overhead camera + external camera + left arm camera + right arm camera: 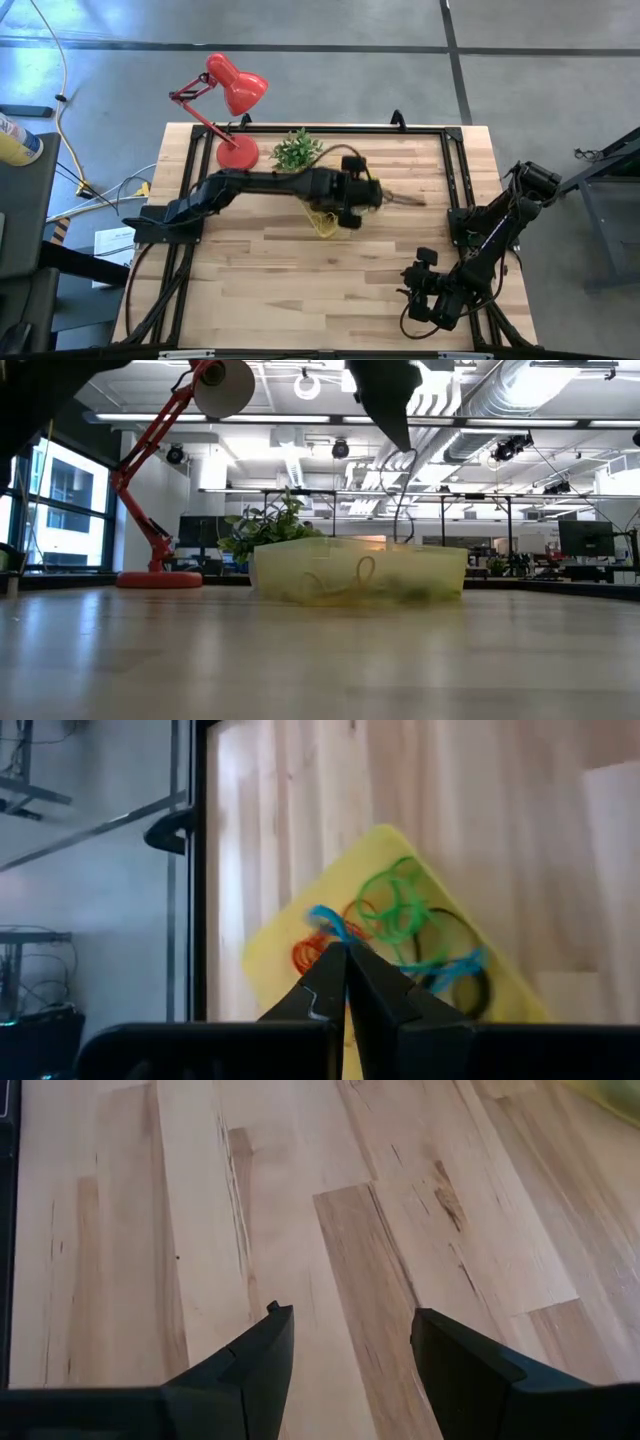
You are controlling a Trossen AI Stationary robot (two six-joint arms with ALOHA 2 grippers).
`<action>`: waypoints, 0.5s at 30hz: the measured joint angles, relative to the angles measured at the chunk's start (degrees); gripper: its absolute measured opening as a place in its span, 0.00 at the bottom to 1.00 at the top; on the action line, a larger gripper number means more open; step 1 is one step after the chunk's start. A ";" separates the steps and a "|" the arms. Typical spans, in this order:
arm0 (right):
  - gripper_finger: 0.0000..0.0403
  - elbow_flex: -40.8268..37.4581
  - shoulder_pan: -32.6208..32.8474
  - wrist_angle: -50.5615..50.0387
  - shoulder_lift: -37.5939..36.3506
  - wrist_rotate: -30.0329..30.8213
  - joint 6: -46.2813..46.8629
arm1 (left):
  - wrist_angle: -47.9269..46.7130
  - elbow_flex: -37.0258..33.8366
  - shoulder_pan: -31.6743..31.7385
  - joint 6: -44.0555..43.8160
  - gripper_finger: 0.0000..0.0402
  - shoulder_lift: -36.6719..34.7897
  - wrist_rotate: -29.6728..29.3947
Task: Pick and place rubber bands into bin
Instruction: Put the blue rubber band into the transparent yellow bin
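I am looking straight down from overhead on the whole table (pixel 300 270). My low camera is sitting at tabletop level, facing across to the bin (pixel 360 568) and lamp (pixel 170 480), both also showing overhead. The left wrist camera is hovering close over the bin; the right is staring at bare wood nearby.

The table (pixel 300 270) is pale wooden butcher-block, its planks smooth with a soft sheen and visible grain and knots. The bin (pixel 440 575) is translucent yellow plastic, slightly cloudy. The rubber bands (pixel 400 915) look thin, matt and elastic. The lamp (pixel 235 85) has a glossy red painted shade. The plant (pixel 296 150) looks like green plastic.
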 joint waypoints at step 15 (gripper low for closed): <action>0.48 0.00 -1.75 0.74 -0.01 1.47 4.11 | 5.80 -6.41 6.33 4.44 0.00 0.02 8.67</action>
